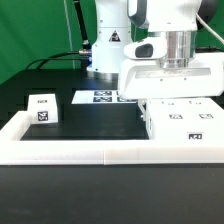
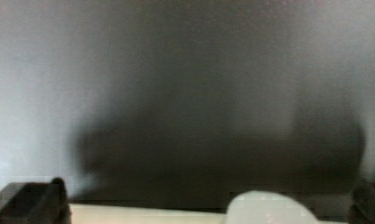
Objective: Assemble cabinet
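Note:
The cabinet [image 1: 186, 122], a white box-shaped body with small tags on top, lies at the exterior view's right on the black table. My gripper [image 1: 172, 98] hangs straight down low beside it, and its fingertips are hidden behind the cabinet. In the wrist view the gripper [image 2: 205, 206] is open: two dark fingers [image 2: 33, 202] stand far apart at the frame's edges. A pale flat surface and a blurred white rounded part [image 2: 283, 208] lie between them, untouched. A small white piece with a tag [image 1: 42, 108] stands alone at the exterior view's left.
The marker board [image 1: 103, 97] lies at the back by the robot's base. A low white rail frame [image 1: 60, 150] borders the table at the front and left. Cables run behind the base, before a green backdrop.

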You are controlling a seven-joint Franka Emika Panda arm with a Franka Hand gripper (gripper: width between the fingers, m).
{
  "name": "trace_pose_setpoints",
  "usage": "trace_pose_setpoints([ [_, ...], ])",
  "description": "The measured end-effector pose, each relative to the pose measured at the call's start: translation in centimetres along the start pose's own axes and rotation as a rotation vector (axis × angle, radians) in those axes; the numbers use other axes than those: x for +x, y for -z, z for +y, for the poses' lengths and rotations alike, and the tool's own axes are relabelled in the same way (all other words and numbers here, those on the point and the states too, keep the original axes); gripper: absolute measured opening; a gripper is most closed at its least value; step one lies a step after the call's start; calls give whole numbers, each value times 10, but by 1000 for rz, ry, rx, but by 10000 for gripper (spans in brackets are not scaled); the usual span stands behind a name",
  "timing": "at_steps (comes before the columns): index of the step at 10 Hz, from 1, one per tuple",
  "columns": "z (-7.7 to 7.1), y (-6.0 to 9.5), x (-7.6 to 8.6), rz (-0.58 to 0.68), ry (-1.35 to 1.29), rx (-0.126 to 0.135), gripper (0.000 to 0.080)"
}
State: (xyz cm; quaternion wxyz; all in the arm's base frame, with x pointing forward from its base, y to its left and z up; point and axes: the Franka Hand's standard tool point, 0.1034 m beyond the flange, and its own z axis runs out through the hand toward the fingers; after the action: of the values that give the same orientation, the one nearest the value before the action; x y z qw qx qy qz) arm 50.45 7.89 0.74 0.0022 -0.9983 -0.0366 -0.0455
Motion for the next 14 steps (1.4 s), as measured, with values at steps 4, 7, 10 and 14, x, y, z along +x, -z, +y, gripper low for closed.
trace_pose_setpoints([
  [4,-6,0,-1,19,2,5,797],
  [7,-7,-2,-8,35,21,8,538],
  [10,-9,-3,-12,38,25,10,197],
  [14,-11,-4,-14,36,39,10,9],
])
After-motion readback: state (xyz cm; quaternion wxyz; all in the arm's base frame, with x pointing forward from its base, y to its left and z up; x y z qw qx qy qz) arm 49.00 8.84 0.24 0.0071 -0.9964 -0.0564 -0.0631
